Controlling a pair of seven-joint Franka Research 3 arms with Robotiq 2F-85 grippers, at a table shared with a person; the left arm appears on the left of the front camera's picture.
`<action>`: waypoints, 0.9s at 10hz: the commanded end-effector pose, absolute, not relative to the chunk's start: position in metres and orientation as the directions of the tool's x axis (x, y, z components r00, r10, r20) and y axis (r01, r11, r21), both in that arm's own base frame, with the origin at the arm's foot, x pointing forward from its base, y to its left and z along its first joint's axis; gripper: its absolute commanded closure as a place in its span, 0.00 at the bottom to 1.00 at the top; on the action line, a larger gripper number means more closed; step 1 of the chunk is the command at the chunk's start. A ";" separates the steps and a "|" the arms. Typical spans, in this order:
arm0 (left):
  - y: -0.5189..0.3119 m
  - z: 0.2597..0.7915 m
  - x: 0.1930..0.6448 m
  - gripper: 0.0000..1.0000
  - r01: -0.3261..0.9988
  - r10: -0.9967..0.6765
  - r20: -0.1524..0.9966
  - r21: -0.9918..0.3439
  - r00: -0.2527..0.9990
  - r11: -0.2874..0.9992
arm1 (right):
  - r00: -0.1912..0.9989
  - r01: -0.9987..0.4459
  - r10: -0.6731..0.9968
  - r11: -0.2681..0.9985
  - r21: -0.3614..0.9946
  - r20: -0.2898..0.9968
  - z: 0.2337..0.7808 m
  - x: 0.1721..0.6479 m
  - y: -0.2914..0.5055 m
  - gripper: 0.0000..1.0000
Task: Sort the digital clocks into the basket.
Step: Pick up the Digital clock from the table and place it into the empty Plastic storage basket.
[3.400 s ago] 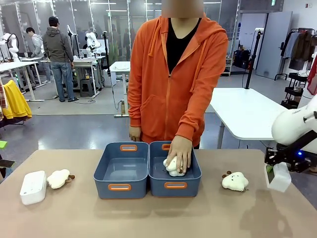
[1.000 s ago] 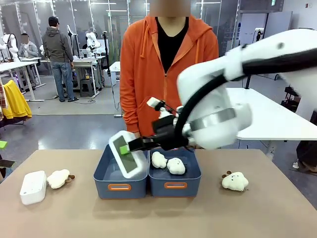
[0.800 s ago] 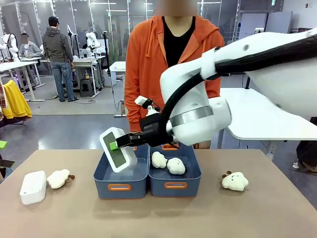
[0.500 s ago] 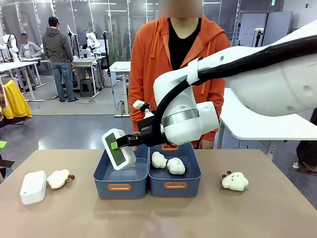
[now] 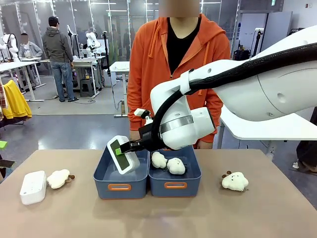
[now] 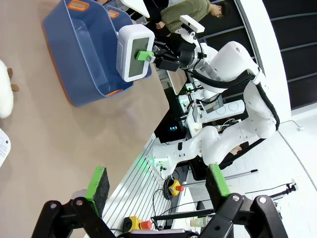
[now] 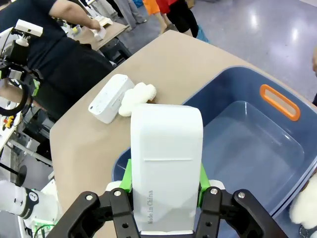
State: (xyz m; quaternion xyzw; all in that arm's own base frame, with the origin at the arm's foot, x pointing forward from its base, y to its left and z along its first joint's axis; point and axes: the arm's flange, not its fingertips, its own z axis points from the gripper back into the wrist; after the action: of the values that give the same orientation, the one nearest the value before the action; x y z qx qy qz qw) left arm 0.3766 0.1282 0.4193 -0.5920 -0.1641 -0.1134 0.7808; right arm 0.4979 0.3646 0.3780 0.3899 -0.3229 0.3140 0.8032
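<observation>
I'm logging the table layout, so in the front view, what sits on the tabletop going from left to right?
white digital clock → cream plush toy → left blue bin → right blue bin → second cream plush toy

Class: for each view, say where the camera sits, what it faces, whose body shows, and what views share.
Front view: robot's side, facing the person across the table; right gripper holds a digital clock over the basket.
Left wrist view: that wrist, past the open left gripper toward the basket.
Right wrist view: that wrist, down its fingers into the basket.
All share the digital clock.
</observation>
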 end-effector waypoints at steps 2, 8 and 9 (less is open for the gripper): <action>0.127 0.423 0.374 0.00 0.370 0.025 0.389 -0.892 0.921 0.257 | 0.589 -0.751 0.242 0.517 0.411 0.771 0.389 0.500 0.360 0.00; 0.127 0.423 0.374 0.00 0.370 0.025 0.389 -0.892 0.921 0.257 | 0.589 -0.755 0.246 0.507 0.416 0.769 0.384 0.499 0.361 0.12; 0.127 0.423 0.374 0.00 0.370 0.025 0.389 -0.892 0.921 0.257 | 0.589 -0.755 0.246 0.507 0.416 0.769 0.384 0.499 0.361 0.12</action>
State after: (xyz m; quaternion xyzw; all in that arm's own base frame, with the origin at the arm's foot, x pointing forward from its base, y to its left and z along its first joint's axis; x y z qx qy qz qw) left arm 0.3765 0.1283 0.4193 -0.5920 -0.1641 -0.1134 0.7808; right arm 0.4984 0.3595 0.3822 0.3872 -0.3271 0.3102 0.8043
